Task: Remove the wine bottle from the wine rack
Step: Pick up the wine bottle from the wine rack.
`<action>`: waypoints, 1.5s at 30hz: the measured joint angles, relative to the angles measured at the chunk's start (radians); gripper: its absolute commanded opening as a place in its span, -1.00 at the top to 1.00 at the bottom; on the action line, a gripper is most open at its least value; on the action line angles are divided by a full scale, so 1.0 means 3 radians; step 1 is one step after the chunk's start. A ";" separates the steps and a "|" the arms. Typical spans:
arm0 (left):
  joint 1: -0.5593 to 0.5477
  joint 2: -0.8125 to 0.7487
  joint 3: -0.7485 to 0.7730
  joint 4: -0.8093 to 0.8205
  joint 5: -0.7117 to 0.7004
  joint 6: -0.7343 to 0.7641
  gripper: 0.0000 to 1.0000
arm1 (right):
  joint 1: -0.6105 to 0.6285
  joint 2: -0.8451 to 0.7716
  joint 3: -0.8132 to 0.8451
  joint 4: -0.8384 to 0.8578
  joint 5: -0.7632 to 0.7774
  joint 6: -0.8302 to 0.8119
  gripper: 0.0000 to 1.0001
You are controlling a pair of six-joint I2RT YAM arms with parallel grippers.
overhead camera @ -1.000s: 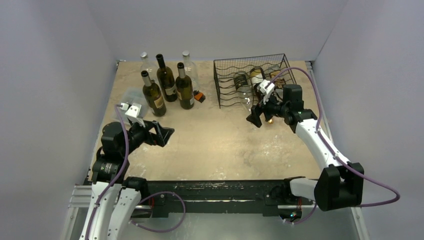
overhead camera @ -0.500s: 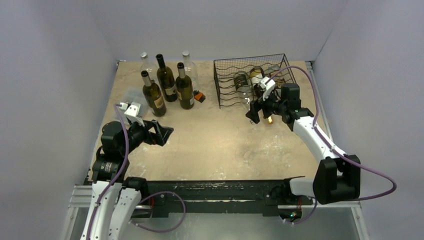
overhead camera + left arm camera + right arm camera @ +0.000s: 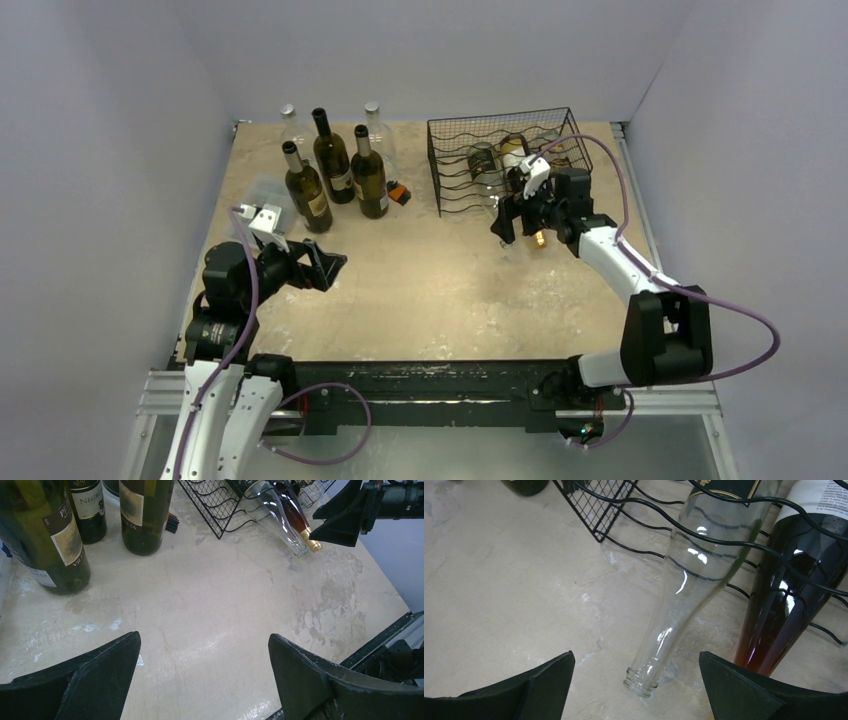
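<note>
Black wire rack (image 3: 596,511), painted metal, clear bottle (image 3: 685,582), smooth glossy glass, dark bottle (image 3: 785,600), glossy tinted glass, green bottle (image 3: 25,525), glossy glass, matt paper label (image 3: 66,541), tabletop (image 3: 210,610), matt mottled stone-look surface

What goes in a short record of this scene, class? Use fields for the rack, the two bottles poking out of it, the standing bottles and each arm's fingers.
rack: black wire, far right of the table, bottles lying inside
clear bottle: lying in rack, neck out the front, mouth down at the table
dark bottle: beside it, neck out too
standing bottles: five, upright, far left
right fingers: open, either side of the clear bottle's mouth, not touching
left fingers: open, over bare table, holding nothing
</note>
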 measured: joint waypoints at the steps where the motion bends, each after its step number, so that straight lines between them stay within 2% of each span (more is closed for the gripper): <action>1: 0.0000 0.0000 -0.0001 -0.0003 0.0000 0.0000 -1.00 | 0.0003 0.0028 0.0000 0.0025 0.0055 0.0041 -0.98; 12: 0.0000 0.0001 -0.0001 -0.0001 0.0001 0.0000 -1.00 | 0.0080 0.0490 0.0042 0.0216 0.0584 0.0698 -0.96; 21: 0.0005 0.0017 -0.0001 -0.0001 0.0004 0.0000 -1.00 | 0.0181 0.0884 0.0270 0.0233 0.0785 0.0983 -0.62; 29: 0.0023 0.0053 -0.0001 -0.0001 0.0006 0.0000 -1.00 | 0.0203 0.1102 0.0384 0.0268 0.0858 0.1108 -0.47; 39: 0.0064 0.0070 -0.0001 0.0000 0.0024 0.0000 -1.00 | 0.0234 0.1122 0.0384 0.0379 0.0868 0.1199 -0.30; 45: 0.0065 0.0070 -0.0001 0.0000 0.0029 -0.0001 -1.00 | 0.0235 0.1148 0.0384 0.0420 0.0871 0.1232 -0.10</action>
